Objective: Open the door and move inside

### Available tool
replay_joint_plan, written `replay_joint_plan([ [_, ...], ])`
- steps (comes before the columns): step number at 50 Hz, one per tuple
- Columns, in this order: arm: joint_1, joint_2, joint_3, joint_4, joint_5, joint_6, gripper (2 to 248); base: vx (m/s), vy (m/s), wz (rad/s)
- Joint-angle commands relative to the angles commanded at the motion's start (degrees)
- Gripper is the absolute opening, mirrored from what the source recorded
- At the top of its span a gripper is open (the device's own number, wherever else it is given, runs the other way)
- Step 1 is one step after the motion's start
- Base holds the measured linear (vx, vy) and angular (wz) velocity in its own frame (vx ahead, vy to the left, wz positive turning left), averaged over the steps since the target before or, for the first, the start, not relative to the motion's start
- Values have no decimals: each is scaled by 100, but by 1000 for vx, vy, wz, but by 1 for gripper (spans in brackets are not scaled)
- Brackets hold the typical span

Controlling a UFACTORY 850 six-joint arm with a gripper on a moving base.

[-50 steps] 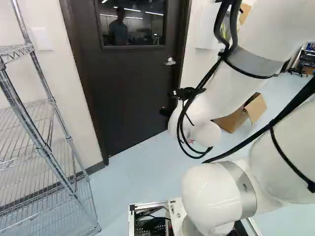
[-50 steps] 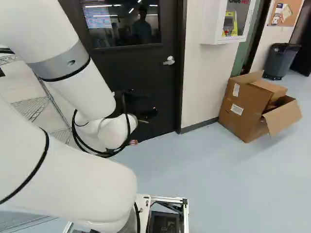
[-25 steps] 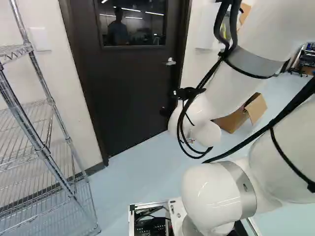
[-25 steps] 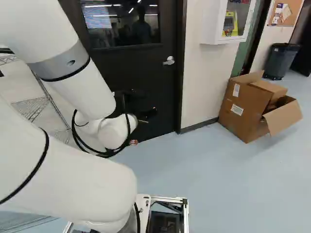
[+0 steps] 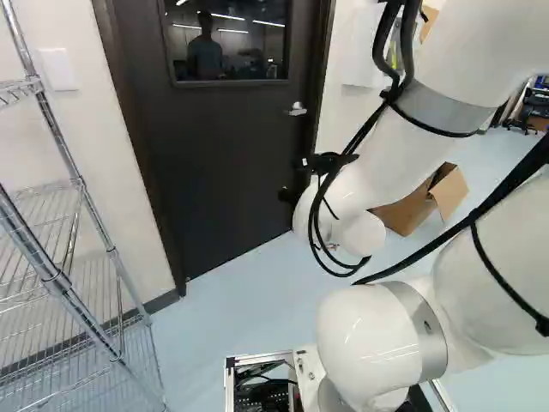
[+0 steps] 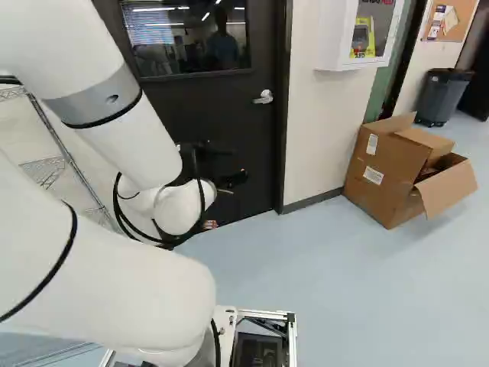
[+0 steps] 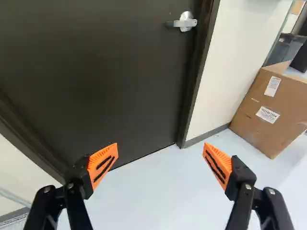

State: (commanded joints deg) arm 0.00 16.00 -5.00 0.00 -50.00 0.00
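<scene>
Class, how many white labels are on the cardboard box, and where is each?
2, both on one side of the box: the upper label near its top edge, the lower label just below. Hidden sides may bear more.

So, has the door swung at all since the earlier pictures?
No: in the left base view the door still sits closed in its frame; both have shifted slightly together because the base has moved.
</scene>
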Motion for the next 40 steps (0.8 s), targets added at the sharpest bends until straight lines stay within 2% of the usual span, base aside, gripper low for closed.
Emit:
replay_joint_plan([
  [40, 0, 0, 0, 0, 0, 0, 247, 152, -35, -13],
])
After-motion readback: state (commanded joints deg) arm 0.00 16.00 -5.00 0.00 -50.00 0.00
